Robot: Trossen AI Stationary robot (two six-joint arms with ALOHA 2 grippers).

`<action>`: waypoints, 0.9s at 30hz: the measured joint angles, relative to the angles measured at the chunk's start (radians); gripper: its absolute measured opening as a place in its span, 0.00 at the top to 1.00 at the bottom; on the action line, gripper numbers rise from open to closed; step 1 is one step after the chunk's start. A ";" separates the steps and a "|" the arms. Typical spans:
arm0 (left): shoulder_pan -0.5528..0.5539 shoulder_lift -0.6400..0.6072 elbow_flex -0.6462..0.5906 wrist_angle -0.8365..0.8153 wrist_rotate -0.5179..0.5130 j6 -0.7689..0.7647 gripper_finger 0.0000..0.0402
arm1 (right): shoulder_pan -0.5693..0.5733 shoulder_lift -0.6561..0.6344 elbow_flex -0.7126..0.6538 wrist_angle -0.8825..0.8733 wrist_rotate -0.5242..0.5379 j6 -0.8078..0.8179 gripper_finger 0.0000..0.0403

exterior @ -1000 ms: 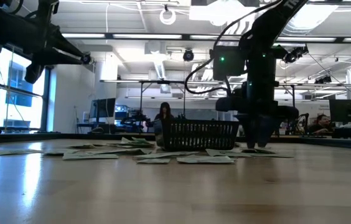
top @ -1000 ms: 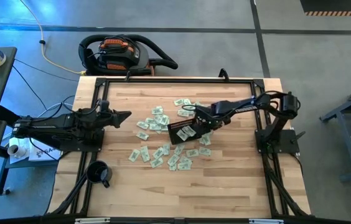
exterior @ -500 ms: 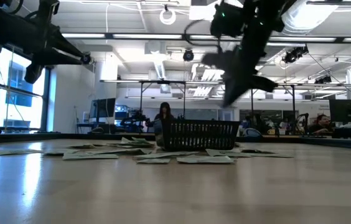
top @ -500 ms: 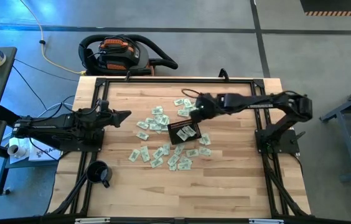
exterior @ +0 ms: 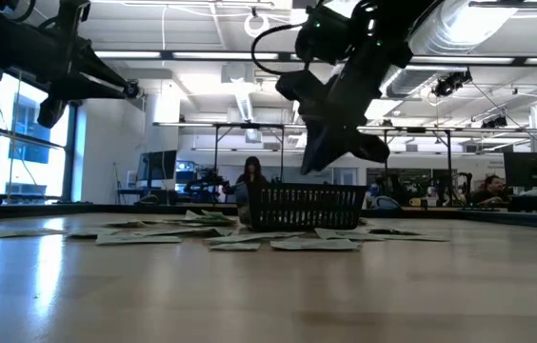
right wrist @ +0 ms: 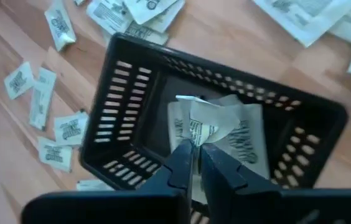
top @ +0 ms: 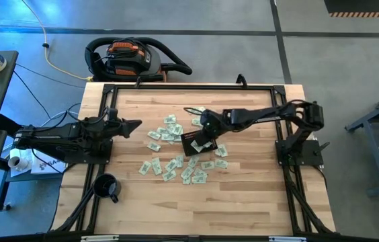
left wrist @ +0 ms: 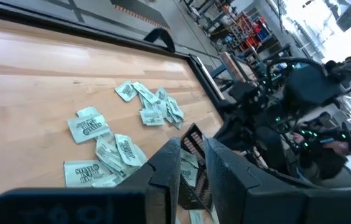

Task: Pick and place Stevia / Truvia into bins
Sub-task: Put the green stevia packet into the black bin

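Many pale green and white Stevia sachets (top: 169,128) lie flat around the middle of the table. Among them stands the black mesh bin (top: 198,142), its walls (right wrist: 116,99) filling the right wrist view, with a sachet (right wrist: 250,143) lying inside it. My right gripper (right wrist: 195,148) hangs above the bin (exterior: 307,205), slanting down, shut on a bent sachet (right wrist: 203,118). My left gripper (left wrist: 193,163) waits raised at the table's left side (top: 134,124), its fingers a little apart and holding nothing. My right gripper pinches one end of a sachet (right wrist: 195,135) between its two fingertips. The fingers come from above, slanting down from the table's right. The sachet sticks out past the tips, curled and bent, clear of the bin's floor below it.
A round black mug (top: 107,186) stands near the front left corner. A vacuum cleaner (top: 129,57) sits on the floor beyond the far edge. Bare wood lies along the near edge and the far left. People show in the room behind the table.
My right gripper has risen from the table just right of the bin, swung toward the far edge, then come back left over the bin. It has tipped from pointing straight down to a slant.
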 joint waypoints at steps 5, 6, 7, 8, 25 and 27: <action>0.000 0.000 0.000 0.000 0.027 0.000 0.72 | 0.005 -0.001 0.001 -0.021 0.018 0.047 0.73; 0.000 0.000 0.000 0.000 0.030 0.000 0.72 | 0.003 -0.009 0.001 -0.034 0.029 0.048 0.69; 0.000 0.000 0.000 0.000 0.033 0.000 0.72 | 0.001 -0.022 0.001 -0.052 0.051 0.048 0.65; 0.000 0.000 0.000 0.000 0.038 -0.001 0.72 | -0.001 -0.037 0.002 -0.074 0.077 0.055 0.61; 0.000 0.000 0.000 -0.022 0.057 -0.018 0.72 | 0.129 -0.099 -0.097 -0.486 0.042 0.049 0.51; 0.000 0.000 0.000 -0.032 0.057 -0.018 0.72 | 0.160 -0.099 -0.130 -0.412 0.028 0.102 0.51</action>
